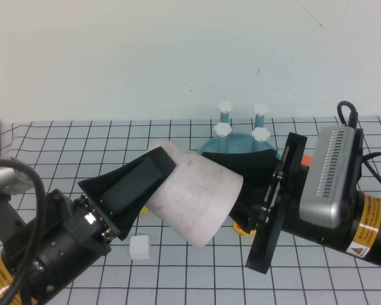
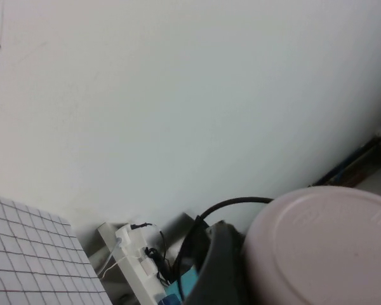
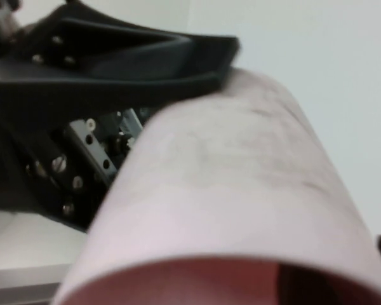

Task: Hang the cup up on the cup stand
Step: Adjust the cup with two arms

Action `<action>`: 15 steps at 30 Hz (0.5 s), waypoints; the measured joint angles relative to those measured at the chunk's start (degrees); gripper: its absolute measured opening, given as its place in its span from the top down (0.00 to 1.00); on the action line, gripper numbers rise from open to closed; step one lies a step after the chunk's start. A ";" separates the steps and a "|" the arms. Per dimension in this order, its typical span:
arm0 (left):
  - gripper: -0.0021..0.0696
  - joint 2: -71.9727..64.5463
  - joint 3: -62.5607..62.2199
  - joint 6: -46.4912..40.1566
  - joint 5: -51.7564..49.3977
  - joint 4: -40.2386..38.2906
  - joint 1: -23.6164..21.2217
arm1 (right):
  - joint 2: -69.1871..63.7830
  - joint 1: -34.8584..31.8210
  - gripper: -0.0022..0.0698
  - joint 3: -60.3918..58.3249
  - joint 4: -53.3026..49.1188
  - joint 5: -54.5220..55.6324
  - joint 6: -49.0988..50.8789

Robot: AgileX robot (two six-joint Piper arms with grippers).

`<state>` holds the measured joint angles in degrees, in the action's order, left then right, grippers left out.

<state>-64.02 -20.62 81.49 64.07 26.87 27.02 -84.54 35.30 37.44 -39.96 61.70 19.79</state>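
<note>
The cup (image 1: 193, 198) was held above the bench (image 1: 343, 279), just in front of the cup stand (image 1: 241, 136), lying nearly on its side with its long axis running from the left gripper (image 1: 153, 190) toward the right gripper (image 1: 251, 197). The left fingers (image 1: 130, 187) were open around its narrow bottom end. The wide mouth pointed at the right gripper, whose fingers seemed to grasp the rim, though I cannot tell this for certain.

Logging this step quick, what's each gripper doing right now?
Left gripper: open around the cup, held above the table.
Right gripper: at the cup's open end; grip cannot be told.
</note>
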 joint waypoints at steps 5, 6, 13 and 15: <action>0.20 0.00 0.00 -0.67 0.91 -0.83 0.00 | 0.11 0.00 0.36 0.00 -2.42 -1.40 7.40; 0.20 0.00 0.00 -1.27 0.91 -1.40 0.00 | 0.24 0.00 0.32 0.00 -3.55 -2.08 7.94; 0.20 0.00 -2.08 -6.69 0.91 -5.63 0.00 | 7.20 0.00 0.27 0.00 -8.24 -14.07 10.76; 0.20 0.00 -3.63 -9.13 0.91 -5.64 0.00 | 10.95 0.00 0.27 0.00 -8.75 -20.76 14.56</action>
<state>-64.02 -24.25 72.36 64.98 21.23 27.02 -73.59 35.30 37.44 -48.71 40.94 34.35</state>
